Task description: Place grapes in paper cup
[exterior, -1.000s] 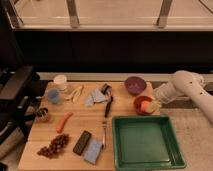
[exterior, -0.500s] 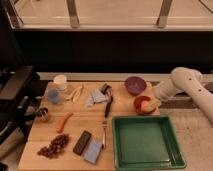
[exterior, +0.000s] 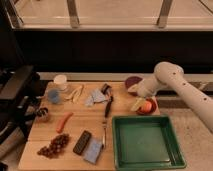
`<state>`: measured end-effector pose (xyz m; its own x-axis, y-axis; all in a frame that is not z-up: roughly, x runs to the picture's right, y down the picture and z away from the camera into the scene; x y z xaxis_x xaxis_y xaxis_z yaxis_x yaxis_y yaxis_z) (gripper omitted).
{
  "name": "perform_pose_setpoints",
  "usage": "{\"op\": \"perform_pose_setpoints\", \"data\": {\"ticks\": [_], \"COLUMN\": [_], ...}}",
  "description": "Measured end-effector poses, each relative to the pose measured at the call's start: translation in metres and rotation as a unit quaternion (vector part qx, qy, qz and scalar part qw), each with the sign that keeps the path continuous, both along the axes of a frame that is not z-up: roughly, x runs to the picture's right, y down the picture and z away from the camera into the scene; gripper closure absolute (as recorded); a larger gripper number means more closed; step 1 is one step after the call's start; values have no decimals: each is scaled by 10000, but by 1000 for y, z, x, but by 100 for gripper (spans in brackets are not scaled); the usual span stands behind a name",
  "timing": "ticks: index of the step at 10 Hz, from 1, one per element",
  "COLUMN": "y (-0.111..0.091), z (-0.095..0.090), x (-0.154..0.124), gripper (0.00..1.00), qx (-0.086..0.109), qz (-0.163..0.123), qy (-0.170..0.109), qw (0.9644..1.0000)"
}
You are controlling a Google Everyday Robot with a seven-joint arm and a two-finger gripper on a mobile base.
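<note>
The gripper point(exterior: 137, 104) hangs over the red bowl point(exterior: 150, 109) on the right, jaws spread, nothing held. The grapes point(exterior: 54, 145) lie at the wooden table's point(exterior: 75, 162) near left corner, just below the carrot point(exterior: 64, 121). The paper cup point(exterior: 60, 81) stands upright at far left, well apart from them. Any markings are too small to read.

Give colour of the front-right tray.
Tray is green, camera view; gripper hovers by the red bowl.

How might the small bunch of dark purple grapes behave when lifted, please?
The dark purple grapes probably sag, since the cluster sprawls loosely; loose round berries might roll. The gripper hovers far away by the red bowl.
</note>
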<state>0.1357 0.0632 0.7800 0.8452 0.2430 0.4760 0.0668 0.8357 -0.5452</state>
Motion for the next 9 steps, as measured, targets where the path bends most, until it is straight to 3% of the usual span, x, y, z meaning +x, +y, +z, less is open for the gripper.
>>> {"op": "perform_pose_setpoints", "data": {"ticks": [2,3,6,9], "y": [12,14,14,28], "z": [-18,-23,-23,-28], "x": [-36,-45,-43,-64], "gripper": [28,28,28,28], "qx": [-183,-211,-212,-183], "qz": [-221,-260,-259,-539], "qy": [-660,-834,-825,-981], "qw": [9974,9960,9960,9935]}}
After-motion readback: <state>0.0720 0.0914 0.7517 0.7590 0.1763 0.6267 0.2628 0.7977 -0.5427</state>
